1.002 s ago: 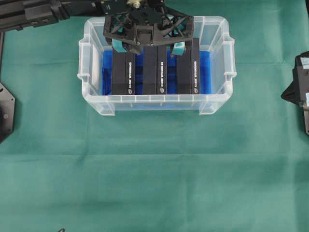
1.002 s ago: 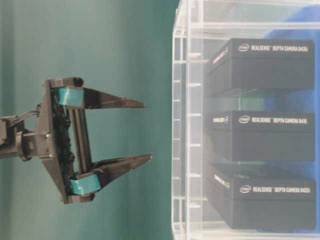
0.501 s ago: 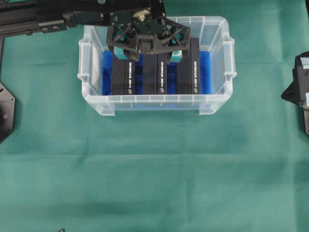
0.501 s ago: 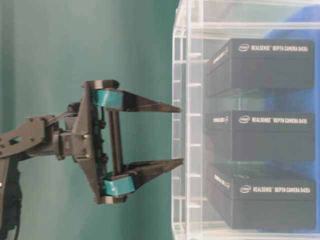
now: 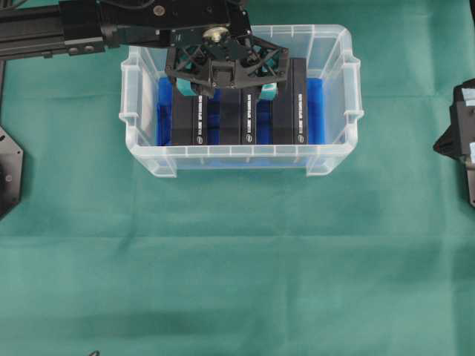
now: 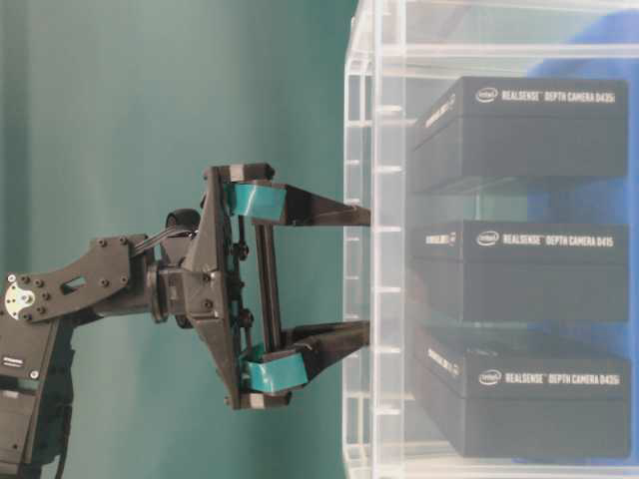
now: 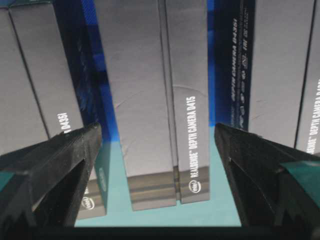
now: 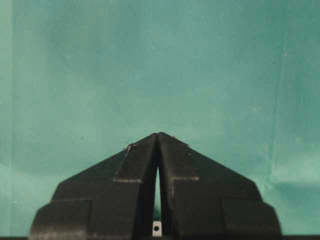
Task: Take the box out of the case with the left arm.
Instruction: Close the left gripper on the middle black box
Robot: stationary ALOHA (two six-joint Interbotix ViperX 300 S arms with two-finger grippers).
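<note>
Overhead view: the case (image 5: 241, 159) stands at the 12 o'clock side of the green-covered worktop (image 5: 237, 259), upright, with its blue lining visible on the bottom. Three black boxes sit on edge inside it, side by side in a row. The middle box (image 5: 239, 117) carries white lettering along its spine; the wrist view reads "RealSense Depth Camera D415" on it (image 7: 150, 115).

The left arm (image 5: 96, 22) enters from 10 o'clock and reaches over the case's far rim. The left claw (image 5: 226, 87) points down above the far ends of the boxes, spread wide, holding nothing. In the wrist view its two fingers (image 7: 55, 165) flank the middle box, one over the gap on each side, apart from it. In the table-level view the left claw (image 6: 359, 271) has its fingertips at the level of the case rim (image 6: 354, 150).

The right claw (image 8: 158, 137) rests at the 3 o'clock edge of the worktop, well apart from the case. Its jaws are pressed together, gripping nothing.
</note>
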